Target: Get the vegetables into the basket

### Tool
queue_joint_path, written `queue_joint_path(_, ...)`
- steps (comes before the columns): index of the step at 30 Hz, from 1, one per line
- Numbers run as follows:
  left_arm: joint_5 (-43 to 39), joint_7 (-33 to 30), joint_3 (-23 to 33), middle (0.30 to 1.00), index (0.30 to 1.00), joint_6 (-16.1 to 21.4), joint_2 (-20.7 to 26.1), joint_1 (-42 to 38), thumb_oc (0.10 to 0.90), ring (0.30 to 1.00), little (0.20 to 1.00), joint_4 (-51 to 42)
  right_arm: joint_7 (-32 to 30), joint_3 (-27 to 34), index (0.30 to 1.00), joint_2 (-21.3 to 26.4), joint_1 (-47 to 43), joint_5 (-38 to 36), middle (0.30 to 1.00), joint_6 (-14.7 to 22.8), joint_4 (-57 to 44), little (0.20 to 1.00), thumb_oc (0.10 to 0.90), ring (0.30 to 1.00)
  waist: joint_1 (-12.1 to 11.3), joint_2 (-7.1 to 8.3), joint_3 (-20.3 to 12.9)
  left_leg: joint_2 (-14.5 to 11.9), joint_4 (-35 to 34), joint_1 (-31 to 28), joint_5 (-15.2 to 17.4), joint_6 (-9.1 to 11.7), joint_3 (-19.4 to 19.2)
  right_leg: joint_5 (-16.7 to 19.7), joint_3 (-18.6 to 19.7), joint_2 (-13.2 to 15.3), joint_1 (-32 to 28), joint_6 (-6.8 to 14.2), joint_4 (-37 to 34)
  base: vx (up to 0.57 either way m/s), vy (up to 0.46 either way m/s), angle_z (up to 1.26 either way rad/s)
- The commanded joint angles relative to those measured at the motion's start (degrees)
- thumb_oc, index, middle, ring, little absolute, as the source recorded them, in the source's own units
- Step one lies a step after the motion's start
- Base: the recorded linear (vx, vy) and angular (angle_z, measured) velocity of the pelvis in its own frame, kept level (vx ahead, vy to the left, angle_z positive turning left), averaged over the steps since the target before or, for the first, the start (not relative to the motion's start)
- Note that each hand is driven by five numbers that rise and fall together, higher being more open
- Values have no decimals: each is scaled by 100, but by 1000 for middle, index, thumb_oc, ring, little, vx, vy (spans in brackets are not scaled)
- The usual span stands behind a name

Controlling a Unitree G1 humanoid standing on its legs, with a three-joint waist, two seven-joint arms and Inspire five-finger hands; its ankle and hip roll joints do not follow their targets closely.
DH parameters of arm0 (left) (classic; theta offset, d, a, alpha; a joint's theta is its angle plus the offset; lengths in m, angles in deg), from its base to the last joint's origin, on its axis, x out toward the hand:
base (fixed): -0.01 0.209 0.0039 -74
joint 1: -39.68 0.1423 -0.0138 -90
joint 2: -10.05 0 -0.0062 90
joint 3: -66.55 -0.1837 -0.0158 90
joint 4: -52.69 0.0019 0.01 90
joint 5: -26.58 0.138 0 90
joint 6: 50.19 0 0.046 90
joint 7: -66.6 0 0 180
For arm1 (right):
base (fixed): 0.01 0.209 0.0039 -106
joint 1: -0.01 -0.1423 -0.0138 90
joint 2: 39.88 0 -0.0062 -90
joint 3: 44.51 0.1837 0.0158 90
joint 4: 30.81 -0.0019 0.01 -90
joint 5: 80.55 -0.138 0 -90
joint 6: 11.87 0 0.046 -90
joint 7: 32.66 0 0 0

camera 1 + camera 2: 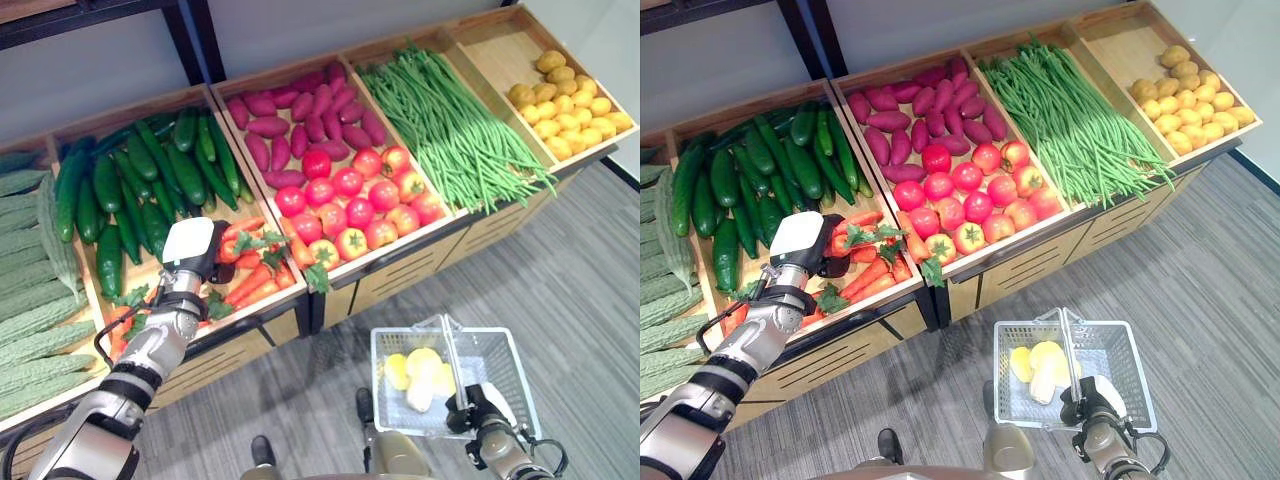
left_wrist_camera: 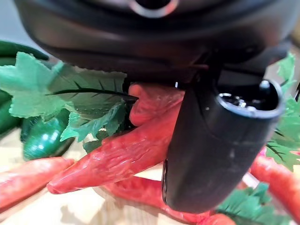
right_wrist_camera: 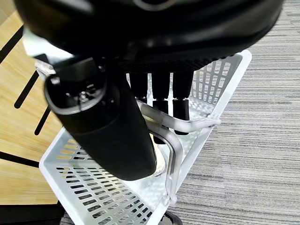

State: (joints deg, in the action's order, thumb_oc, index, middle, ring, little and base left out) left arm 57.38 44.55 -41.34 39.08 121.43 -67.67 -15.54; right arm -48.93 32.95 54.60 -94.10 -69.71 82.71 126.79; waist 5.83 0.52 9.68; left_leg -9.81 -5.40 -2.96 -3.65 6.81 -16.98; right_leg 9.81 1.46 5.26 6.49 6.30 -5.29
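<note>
My left hand (image 1: 192,250) reaches down into the carrot crate (image 1: 262,312). In the left wrist view its thumb (image 2: 211,150) presses against an orange carrot (image 2: 117,157) with green leaves, and the hand is closing on that carrot among the pile of carrots (image 1: 255,285). My right hand (image 1: 480,415) hangs low over the floor, fingers (image 3: 159,89) curled round the metal handle (image 3: 176,140) of a white wire basket (image 1: 505,350). The basket holds yellow potatoes (image 1: 398,370) and a pale vegetable (image 1: 422,390).
A sloped wooden stand holds crates of bitter gourds (image 1: 30,290), cucumbers (image 1: 130,180), sweet potatoes (image 1: 290,120), tomatoes (image 1: 350,200), green beans (image 1: 450,120) and yellow potatoes (image 1: 565,105). Grey carpet (image 1: 580,280) lies in front of the stand.
</note>
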Motion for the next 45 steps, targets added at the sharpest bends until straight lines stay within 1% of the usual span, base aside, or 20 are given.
queue_joint_path(1,-45,-581,469,300,300,438,445,-663,400,300,300,-270,-155,-72,300,233,172,78,300,45,50,300,400,300,38,163,-306,-58,40,-145,224,30,230,-387,-358,416,-359,407,29,-22,9,15)
queue_joint_path(6,-348,-650,967,300,300,704,317,-72,400,300,300,-984,-123,15,300,165,263,73,300,70,18,300,400,300,-23,195,-398,-34,40,-194,254,14,291,-407,-422,443,-463,397,29,-14,3,11)
queue_joint_path(12,-918,-565,1399,300,300,859,59,417,400,300,300,-1361,-103,100,300,167,324,79,300,34,34,300,400,300,-42,202,-452,-1,40,-230,267,-9,332,-415,-460,473,-532,386,29,-14,10,5)
queue_joint_path(16,-831,-410,1547,300,300,864,239,646,400,300,300,-1634,-81,206,300,185,340,79,300,6,126,300,400,300,-89,191,-479,45,40,-246,282,-35,364,-423,-507,520,-593,403,29,-3,9,1)
queue_joint_path(24,-583,-208,1488,300,300,857,562,745,400,300,300,-1719,-46,332,300,260,379,55,300,-1,133,300,400,300,-129,203,-464,197,40,-341,344,-145,331,-375,-506,668,-660,497,69,-10,75,3)
queue_joint_path(25,-537,-144,1373,300,300,895,752,616,400,300,300,-1822,-59,426,300,310,392,32,300,-5,19,300,400,300,-127,262,-371,355,252,-260,466,-280,273,-326,-368,843,-468,603,355,-75,265,-1)
queue_joint_path(29,-364,-76,1110,300,300,930,973,379,400,300,300,-1887,-8,428,300,354,519,98,300,4,-17,300,400,300,-53,339,-319,549,358,-173,569,-391,249,8,-250,1065,-304,771,558,-58,181,-4)
queue_joint_path(30,-363,-78,1103,300,300,931,975,374,400,300,300,-1882,-6,432,300,351,525,99,300,1,-24,300,400,300,-58,347,-325,558,360,-167,568,-397,246,16,-245,1073,-297,777,553,-93,161,-1)
queue_joint_path(31,-188,-115,965,300,300,942,1050,243,400,300,300,-1839,-16,445,300,392,619,131,300,20,-118,300,400,300,30,383,-298,692,354,-91,576,-447,197,419,-133,1189,-144,870,515,-135,176,-2)
queue_joint_path(32,-145,-126,912,300,300,933,1096,170,400,300,300,-1896,-42,489,300,408,587,110,300,12,-111,300,400,300,54,383,-270,752,371,-27,577,-467,148,667,-99,1242,7,870,492,-137,175,-6)
queue_joint_path(34,-88,-144,858,300,300,938,1162,78,400,300,300,-1883,-60,510,300,399,551,82,300,-2,-94,300,400,300,30,374,-256,776,423,78,590,-500,41,784,-103,1292,160,870,464,-128,108,-28)
queue_joint_path(35,-87,-177,889,300,300,932,1200,101,400,300,300,-1871,-63,502,300,390,545,79,300,0,-127,300,400,300,-9,367,-236,789,437,121,591,-535,-41,745,-254,1330,254,870,519,-240,203,-55)
queue_joint_path(36,-93,-173,970,300,300,903,1254,167,400,300,300,-1919,-72,491,300,337,524,60,300,-9,-3,300,400,300,-166,262,-163,725,419,153,589,-591,-255,285,-1047,1401,283,742,963,-171,146,-68)
queue_joint_path(37,-94,-170,979,300,300,902,1254,173,400,300,300,-1924,-73,487,300,338,517,59,300,-6,2,300,400,300,-151,259,-157,722,418,148,590,-588,-242,254,-1057,1404,287,740,1001,-199,180,-121)
queue_joint_path(38,-118,-174,1133,300,300,900,1292,302,400,300,300,-2019,-63,488,300,311,504,76,300,-23,64,300,400,300,-269,191,-118,672,365,168,524,-607,-433,-39,-1664,1474,250,621,1345,-55,126,-127)
queue_joint_path(39,-104,-167,1246,300,300,891,1349,402,400,300,300,-2062,-69,480,300,303,511,95,300,-22,78,300,400,300,-308,150,-128,664,279,107,585,-584,-408,-262,-1813,1467,150,652,1575,-99,147,-123)
queue_joint_path(40,-81,-161,1386,300,300,893,1399,550,400,300,300,-2130,-77,467,300,270,549,138,300,-21,56,300,400,300,-335,156,-133,651,209,83,535,-587,-538,-359,-1968,1459,84,622,1736,-94,85,-132)
queue_joint_path(41,-78,-144,1582,300,300,928,1467,742,400,300,300,-2282,-93,459,300,255,554,206,300,-22,108,300,400,300,-389,148,-166,626,117,78,462,-615,-752,-595,-2125,1344,-28,557,2097,-120,-11,-153)
queue_joint_path(42,-67,-108,1728,300,300,933,1481,916,400,300,300,-2325,-98,461,300,235,577,211,300,-16,155,300,400,300,-401,199,-214,636,105,29,449,-574,-896,-678,-2028,1164,-170,557,1880,-76,-30,-149)
queue_joint_path(45,-36,-133,1826,300,300,931,1458,1022,400,300,300,-2290,-120,435,300,238,594,210,300,-3,133,300,400,300,-439,200,-227,605,145,-29,445,-526,-1056,-661,-2129,1103,-284,535,1517,18,-98,-45)
